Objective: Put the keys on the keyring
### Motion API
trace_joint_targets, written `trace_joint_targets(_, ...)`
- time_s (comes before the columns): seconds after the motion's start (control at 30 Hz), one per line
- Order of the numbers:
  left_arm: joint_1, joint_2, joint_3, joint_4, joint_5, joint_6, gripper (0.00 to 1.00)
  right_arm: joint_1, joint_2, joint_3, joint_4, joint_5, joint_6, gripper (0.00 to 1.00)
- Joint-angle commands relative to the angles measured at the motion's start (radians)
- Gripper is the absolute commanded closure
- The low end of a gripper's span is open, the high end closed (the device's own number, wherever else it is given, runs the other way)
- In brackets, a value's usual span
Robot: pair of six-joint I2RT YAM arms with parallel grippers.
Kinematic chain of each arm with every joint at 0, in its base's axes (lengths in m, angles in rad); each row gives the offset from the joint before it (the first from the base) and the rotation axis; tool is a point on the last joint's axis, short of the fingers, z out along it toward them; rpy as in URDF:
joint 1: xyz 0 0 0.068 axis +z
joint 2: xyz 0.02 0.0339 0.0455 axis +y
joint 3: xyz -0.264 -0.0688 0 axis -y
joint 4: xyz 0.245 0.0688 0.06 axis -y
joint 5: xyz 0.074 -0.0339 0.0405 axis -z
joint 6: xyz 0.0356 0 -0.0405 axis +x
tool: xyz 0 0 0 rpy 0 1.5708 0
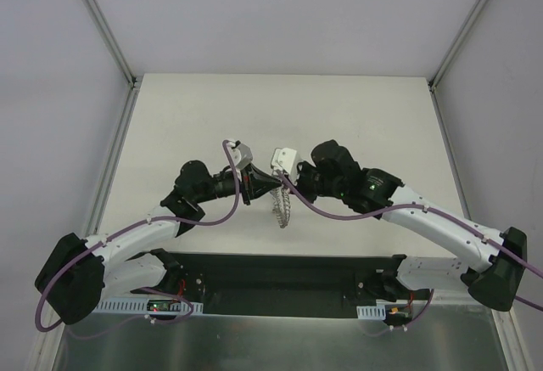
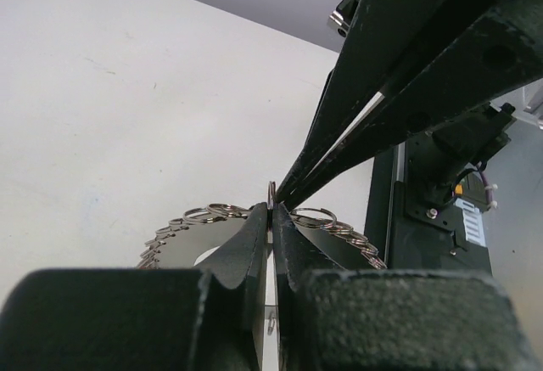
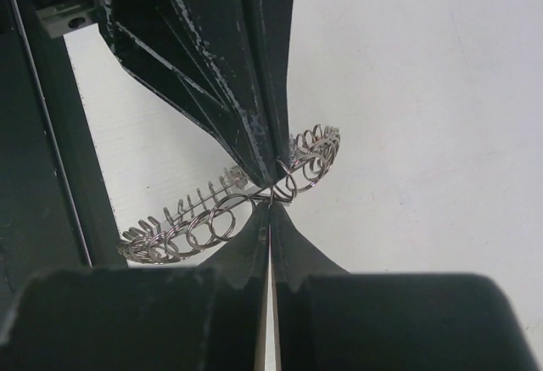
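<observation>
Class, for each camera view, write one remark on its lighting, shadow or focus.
Top external: light is soft and even, with no hard shadows on the table; the keyring is small but clearly visible. Left wrist: the left gripper, close to the lens, is blurred and dark, while the ring's wire loops are sharper. Right wrist: the right gripper is blurred too; the loops are crisp.

The left claw (image 2: 271, 212) is closed near the lens, pinching the upright edge of the keyring (image 2: 191, 237). Wire loops (image 2: 212, 211) fan to left and right. The right claw (image 2: 287, 193) reaches in from the far right, fingers together, tips at the same edge. A white table (image 2: 127, 108) lies beyond.
</observation>
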Motion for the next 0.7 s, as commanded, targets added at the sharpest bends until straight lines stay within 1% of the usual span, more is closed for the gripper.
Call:
trace_joint_targets(0.0,0.01,-0.028,-0.02,0.291,-0.035,-0.068,1.0,-0.009,-0.02,-0.017,0.0,-0.023,0.076,0.99)
trace_joint_targets(0.03,0.008,-0.03,-0.024,0.292,-0.036,-0.069,0.99,-0.009,-0.019,-0.014,-0.009,-0.023,0.081,0.99)
trace_joint_targets(0.07,0.008,-0.031,-0.032,0.293,-0.039,-0.074,0.96,-0.01,-0.016,-0.011,-0.016,-0.024,0.084,0.99)
trace_joint_targets(0.13,0.01,-0.033,-0.041,0.309,-0.038,-0.085,0.93,-0.01,-0.014,-0.01,-0.02,-0.024,0.09,0.99)
trace_joint_targets(0.33,0.008,-0.033,-0.078,0.336,-0.053,-0.106,0.94,-0.01,-0.002,-0.011,-0.026,-0.035,0.095,0.99)
trace_joint_targets(0.4,0.008,-0.036,-0.098,0.333,-0.064,-0.101,0.89,-0.009,0.01,-0.014,-0.025,-0.04,0.093,0.99)
trace_joint_targets(0.43,0.008,-0.038,-0.104,0.332,-0.078,-0.1,0.82,-0.009,0.016,-0.016,-0.025,-0.041,0.092,0.99)
trace_joint_targets(0.5,0.008,-0.06,-0.118,0.29,-0.084,-0.082,0.77,-0.009,0.029,-0.023,-0.023,-0.052,0.09,0.99)
trace_joint_targets(0.53,0.008,-0.067,-0.118,0.263,-0.076,-0.071,0.71,-0.01,0.033,-0.025,-0.02,-0.054,0.089,0.99)
trace_joint_targets(0.57,0.01,-0.073,-0.113,0.2,-0.067,-0.059,0.68,-0.01,0.035,-0.028,-0.02,-0.057,0.087,0.99)
trace_joint_targets(0.67,0.011,-0.088,-0.095,0.097,0.008,0.007,0.63,-0.01,0.044,-0.022,-0.037,-0.069,0.077,0.99)
